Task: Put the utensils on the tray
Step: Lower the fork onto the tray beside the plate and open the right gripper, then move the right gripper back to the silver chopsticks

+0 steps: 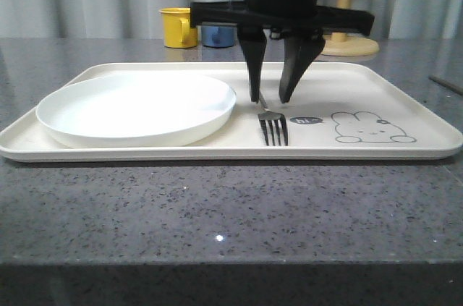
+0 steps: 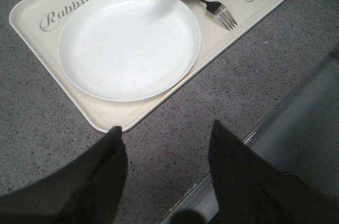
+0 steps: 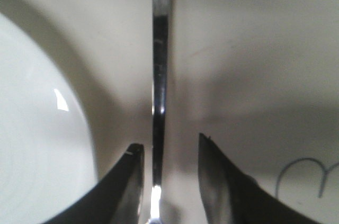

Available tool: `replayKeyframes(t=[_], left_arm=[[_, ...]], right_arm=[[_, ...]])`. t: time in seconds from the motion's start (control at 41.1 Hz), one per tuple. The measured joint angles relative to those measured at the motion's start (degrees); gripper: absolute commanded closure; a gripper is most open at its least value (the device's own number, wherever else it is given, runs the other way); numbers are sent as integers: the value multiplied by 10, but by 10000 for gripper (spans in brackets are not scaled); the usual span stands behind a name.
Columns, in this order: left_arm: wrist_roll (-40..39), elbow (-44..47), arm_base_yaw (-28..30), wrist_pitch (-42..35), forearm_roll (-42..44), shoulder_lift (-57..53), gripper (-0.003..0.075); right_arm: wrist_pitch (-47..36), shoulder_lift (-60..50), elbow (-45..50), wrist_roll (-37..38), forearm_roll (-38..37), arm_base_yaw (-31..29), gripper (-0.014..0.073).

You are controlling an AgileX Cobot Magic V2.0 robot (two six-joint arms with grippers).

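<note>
Silver fork (image 1: 273, 128) on tray (image 1: 405, 107) | handle hidden by right gripper (image 1: 270, 98) | jaws apart, straddling, gripping nothing

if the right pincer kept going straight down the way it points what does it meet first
Most likely the tray surface on either side of the fork handle, which lies between the open fingers of the right pincer. How much gap remains above the tray is hard to judge.
</note>
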Motion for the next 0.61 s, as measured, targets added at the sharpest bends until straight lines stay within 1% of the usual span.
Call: replayKeyframes(t=[0.146, 0.243, 0.365, 0.609], left_arm=[[0, 0, 0, 0, 0, 0, 372], [0, 0, 0, 0, 0, 0, 372], [0, 0, 0, 0, 0, 0, 372], [0, 0, 0, 0, 0, 0, 372]], right_arm=[[25, -58, 0, -81, -20, 0, 295], [31, -92, 7, -117, -29, -12, 295], [33, -127, 28, -151, -34, -56, 295], [39, -155, 81, -224, -30, -174, 296]])
